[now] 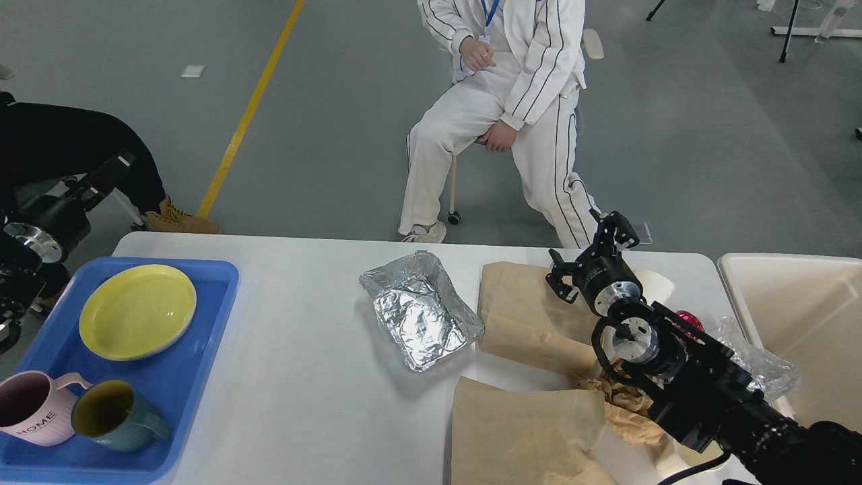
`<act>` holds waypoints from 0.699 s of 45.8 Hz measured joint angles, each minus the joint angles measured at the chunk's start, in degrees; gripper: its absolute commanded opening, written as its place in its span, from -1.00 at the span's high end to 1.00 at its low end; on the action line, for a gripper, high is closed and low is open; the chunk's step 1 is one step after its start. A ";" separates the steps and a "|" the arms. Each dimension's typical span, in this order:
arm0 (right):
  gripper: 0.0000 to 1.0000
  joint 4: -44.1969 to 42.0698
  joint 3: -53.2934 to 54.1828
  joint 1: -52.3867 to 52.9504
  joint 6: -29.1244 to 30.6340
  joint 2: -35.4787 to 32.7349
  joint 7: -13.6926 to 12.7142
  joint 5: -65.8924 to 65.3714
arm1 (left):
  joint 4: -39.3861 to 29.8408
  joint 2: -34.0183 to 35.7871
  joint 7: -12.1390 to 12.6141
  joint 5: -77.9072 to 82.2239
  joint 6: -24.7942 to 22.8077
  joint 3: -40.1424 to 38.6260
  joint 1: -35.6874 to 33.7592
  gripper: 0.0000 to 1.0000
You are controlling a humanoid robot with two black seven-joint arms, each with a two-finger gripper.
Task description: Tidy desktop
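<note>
The white desktop (303,377) carries litter on its right half: a crumpled foil tray (421,310), a flat brown paper bag (525,306), a second brown bag (525,431) at the front, and crumpled brown paper (623,404). My right gripper (590,250) is open and empty, hovering over the far right end of the first bag. My left gripper (108,174) is raised off the table's far left corner, dark against dark trousers, so its fingers cannot be told apart.
A blue tray (202,323) at the left holds a yellow plate (137,311), a pink mug (30,407) and a teal mug (111,416). A beige bin (801,316) stands at the right. Clear plastic wrap (757,360), a red object (688,318) and a white cup (658,283) lie near my right arm. A person (498,114) sits beyond the table.
</note>
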 measured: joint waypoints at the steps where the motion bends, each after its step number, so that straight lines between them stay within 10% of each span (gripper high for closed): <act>1: -1.00 0.00 0.00 0.00 0.00 0.00 0.00 0.00 | 0.02 -0.33 -0.12 -0.03 0.84 -0.62 0.51 -0.93; 22: -1.00 0.00 0.00 0.00 0.00 0.00 0.00 0.03 | -0.04 -6.64 -0.73 -0.03 11.67 -15.24 6.88 -0.93; 32: -1.00 0.00 0.00 0.00 0.00 0.00 0.00 0.03 | -0.09 -6.52 3.85 -0.13 9.88 -24.13 6.04 -0.93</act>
